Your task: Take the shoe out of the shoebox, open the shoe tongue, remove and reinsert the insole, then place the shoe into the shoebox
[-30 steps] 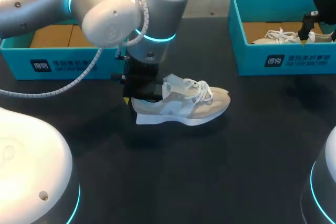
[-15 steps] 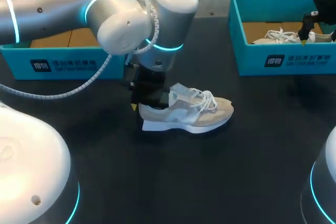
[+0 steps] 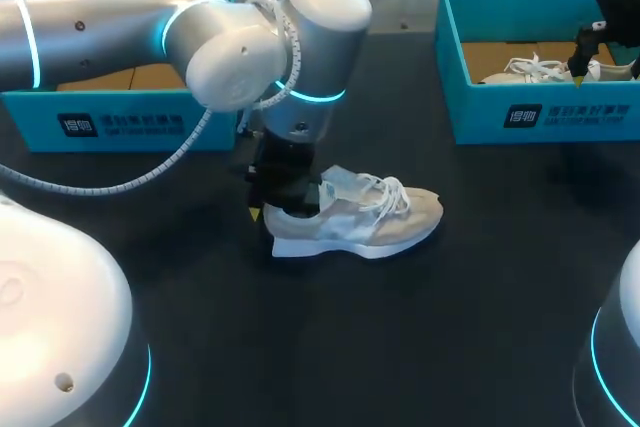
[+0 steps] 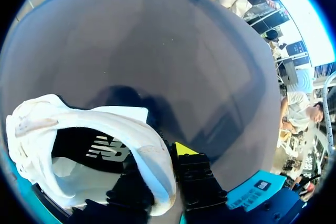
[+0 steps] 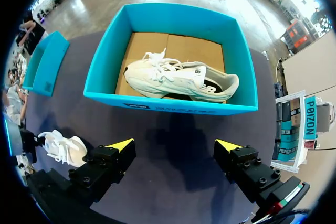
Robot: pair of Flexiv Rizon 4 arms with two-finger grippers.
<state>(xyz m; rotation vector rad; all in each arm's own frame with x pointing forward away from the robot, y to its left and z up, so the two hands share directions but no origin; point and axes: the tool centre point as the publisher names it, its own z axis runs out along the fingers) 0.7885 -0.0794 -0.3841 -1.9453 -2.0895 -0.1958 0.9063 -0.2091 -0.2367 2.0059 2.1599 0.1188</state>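
On the black table my left jaws grip the heel of the white-and-beige fabric sneaker, likely light and floppy elsewhere; right jaws gape empty.

Robot lab, a manipulation test bench. Evidence:
- A dark matte worktop sits between two grey-white industrial arms. The left arm and right arm both have joints ringed with cyan status lights.
- A cable hangs in a loop from the left arm.
- The props look staged as a trial set. An open teal left shoebox sits at the far left corner and a matching right shoebox at the far right.
- One pale loose shoe lies mid-worktop. A boxed shoe lies in the right shoebox.
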